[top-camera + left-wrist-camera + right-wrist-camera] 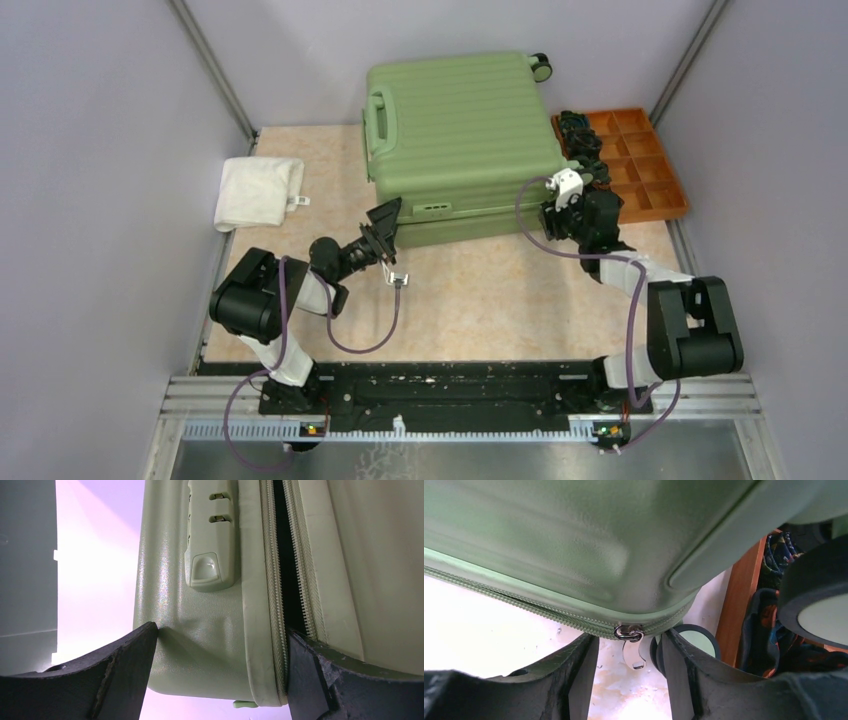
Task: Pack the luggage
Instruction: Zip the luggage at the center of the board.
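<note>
The luggage (pixel 455 130) lies flat at twelve o'clock on the tabletop (pixel 480 290), its zip partly undone, so the right claw (pixel 630 652) narrows around the zipper pull (pixel 633 652) without yet pinching it, while the left claw (pixel 220 655) straddles the front edge, spread wide, apparently steadying it.

light: even, bright | left wrist: pink-white glare | close-ups soft

White towel (pixel 258 192) at table's (pixel 480 300) left, orange tray (pixel 655 165) w/ dark items right
</note>
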`<action>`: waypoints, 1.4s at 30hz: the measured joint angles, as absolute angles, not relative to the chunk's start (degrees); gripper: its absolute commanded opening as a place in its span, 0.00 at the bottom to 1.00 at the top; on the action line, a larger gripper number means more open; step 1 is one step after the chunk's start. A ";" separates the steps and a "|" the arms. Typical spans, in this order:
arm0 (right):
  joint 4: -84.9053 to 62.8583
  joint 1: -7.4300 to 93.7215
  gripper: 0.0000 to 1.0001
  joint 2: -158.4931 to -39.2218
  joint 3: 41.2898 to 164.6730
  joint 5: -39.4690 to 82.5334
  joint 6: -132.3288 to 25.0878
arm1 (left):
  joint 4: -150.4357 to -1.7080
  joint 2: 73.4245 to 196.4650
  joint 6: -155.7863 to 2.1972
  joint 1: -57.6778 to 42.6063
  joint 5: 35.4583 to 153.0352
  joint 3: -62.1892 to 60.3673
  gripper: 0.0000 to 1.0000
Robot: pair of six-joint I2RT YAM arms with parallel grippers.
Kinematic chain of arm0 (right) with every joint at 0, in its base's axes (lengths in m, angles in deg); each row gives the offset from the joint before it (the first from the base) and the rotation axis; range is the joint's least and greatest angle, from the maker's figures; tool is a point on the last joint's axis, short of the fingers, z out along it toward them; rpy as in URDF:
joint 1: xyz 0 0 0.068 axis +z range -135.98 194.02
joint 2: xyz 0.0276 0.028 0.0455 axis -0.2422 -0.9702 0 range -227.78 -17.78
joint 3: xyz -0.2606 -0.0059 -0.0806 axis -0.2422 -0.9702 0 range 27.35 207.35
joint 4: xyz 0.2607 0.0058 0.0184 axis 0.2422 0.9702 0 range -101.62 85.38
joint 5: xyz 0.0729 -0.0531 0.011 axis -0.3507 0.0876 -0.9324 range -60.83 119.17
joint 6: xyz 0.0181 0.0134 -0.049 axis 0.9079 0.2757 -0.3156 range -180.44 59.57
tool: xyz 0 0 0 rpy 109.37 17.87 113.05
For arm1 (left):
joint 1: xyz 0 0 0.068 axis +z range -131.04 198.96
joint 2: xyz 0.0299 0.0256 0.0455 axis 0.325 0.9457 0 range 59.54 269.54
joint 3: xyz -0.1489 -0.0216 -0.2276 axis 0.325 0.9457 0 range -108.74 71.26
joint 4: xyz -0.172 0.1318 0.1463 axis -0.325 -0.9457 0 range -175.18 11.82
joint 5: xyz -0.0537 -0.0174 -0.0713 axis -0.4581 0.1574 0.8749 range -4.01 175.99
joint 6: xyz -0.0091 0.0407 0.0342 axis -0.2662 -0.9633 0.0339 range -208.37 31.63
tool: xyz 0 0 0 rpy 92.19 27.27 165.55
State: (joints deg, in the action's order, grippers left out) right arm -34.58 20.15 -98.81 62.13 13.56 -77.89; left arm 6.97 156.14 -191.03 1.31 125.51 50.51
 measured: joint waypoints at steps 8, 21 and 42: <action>-35.43 20.63 0.42 -101.48 63.03 14.96 -79.46 | 6.29 156.14 -190.68 1.29 125.25 49.50 0.91; -31.74 21.50 0.00 -100.67 64.17 17.23 -83.05 | 5.74 156.14 -190.54 1.23 124.51 49.15 0.91; -27.34 28.21 0.00 -96.89 64.17 29.10 -79.70 | 5.88 156.14 -190.48 0.31 122.72 49.11 0.89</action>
State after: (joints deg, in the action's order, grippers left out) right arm -27.34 28.21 -96.89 64.17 29.10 -79.70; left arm 5.88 156.14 -190.48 0.31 122.72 49.11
